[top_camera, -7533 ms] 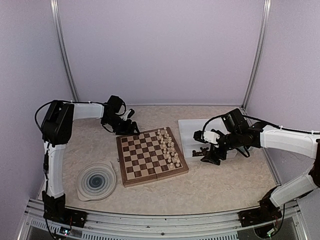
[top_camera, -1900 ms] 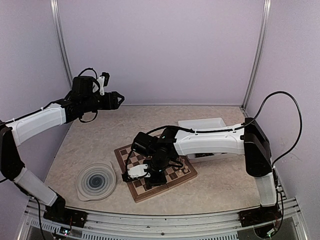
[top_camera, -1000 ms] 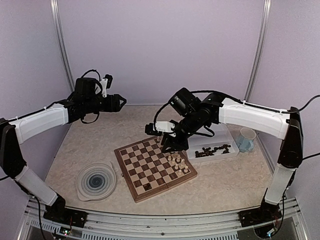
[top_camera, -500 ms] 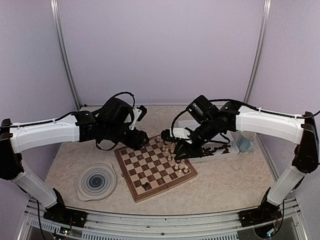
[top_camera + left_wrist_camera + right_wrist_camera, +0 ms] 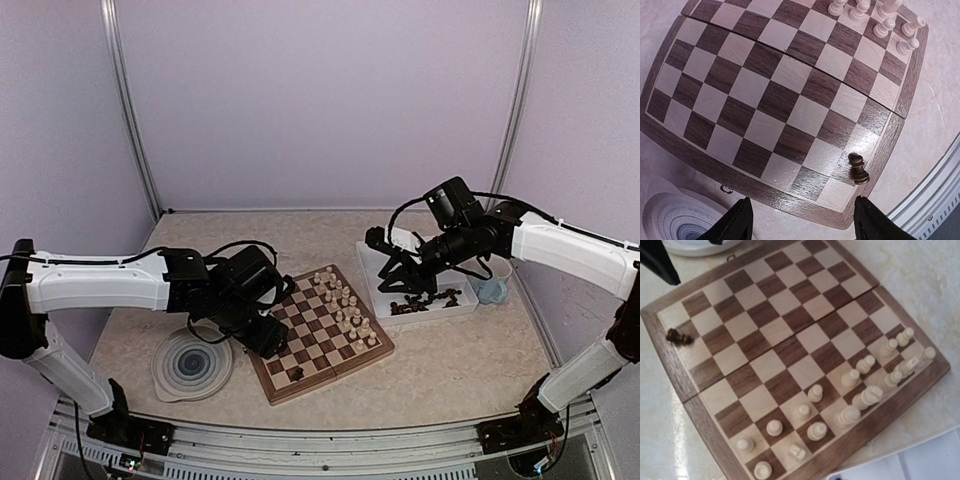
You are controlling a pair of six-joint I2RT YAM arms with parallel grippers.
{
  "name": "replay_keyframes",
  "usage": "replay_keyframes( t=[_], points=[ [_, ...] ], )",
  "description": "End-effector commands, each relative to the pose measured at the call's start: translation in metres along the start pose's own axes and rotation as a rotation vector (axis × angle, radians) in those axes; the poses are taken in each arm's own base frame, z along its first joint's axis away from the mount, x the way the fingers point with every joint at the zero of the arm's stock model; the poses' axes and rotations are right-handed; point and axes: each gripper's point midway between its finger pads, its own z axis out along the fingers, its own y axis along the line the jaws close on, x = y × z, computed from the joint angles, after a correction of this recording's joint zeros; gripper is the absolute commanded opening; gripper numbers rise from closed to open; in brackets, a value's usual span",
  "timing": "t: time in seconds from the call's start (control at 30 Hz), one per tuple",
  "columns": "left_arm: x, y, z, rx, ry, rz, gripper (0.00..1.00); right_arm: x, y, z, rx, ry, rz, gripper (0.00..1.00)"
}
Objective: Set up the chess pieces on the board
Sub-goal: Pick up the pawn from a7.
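1. L pincer (image 5: pixel 801 224) has moved from the board's (image 5: pixel 325 325) far-left corner to its near-left edge; R pincer (image 5: pixel 397 278) pulled back over white tray (image 5: pixel 372 262).
2. L pincer: wide open, empty.
3. R pincer: can't tell.
4. Board on worktop (image 5: pixel 450 360): cream pieces (image 5: pixel 345 305) along right side, one dark piece (image 5: pixel 858 170) at near corner; other dark pieces (image 5: pixel 428 299) in tray.

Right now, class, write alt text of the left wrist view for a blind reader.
A chessboard fills the view, bare except for one dark piece near its close corner and cream pieces at the far right corner. The open fingertips of the left tool frame the bottom.
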Motion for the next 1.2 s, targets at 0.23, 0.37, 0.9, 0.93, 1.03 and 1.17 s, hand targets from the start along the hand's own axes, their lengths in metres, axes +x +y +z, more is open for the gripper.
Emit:
replay_keyframes(
  t=[0.23, 0.37, 0.9, 0.93, 1.03, 1.17],
  points=[
    [0.003, -0.045, 0.031, 0.022, 0.056, -0.116, 0.63, -0.001, -0.011, -0.007, 0.066, -0.009, -0.009, 0.31],
    [0.014, -0.044, 0.046, -0.023, 0.109, -0.11, 0.55, 0.002, -0.01, -0.006, 0.066, -0.006, -0.008, 0.31],
    [0.042, -0.042, 0.063, -0.045, 0.229, -0.07, 0.4, 0.008, -0.008, 0.004, 0.034, 0.005, 0.007, 0.31],
    [0.044, -0.041, 0.062, -0.046, 0.231, -0.069, 0.38, 0.007, -0.009, 0.005, 0.033, 0.004, 0.008, 0.31],
    [0.047, -0.041, 0.064, -0.045, 0.243, -0.064, 0.34, 0.005, -0.008, 0.006, 0.021, -0.001, 0.011, 0.31],
    [0.051, -0.042, 0.069, -0.039, 0.256, -0.049, 0.28, 0.005, -0.007, 0.008, 0.008, 0.001, 0.015, 0.31]
  ],
)
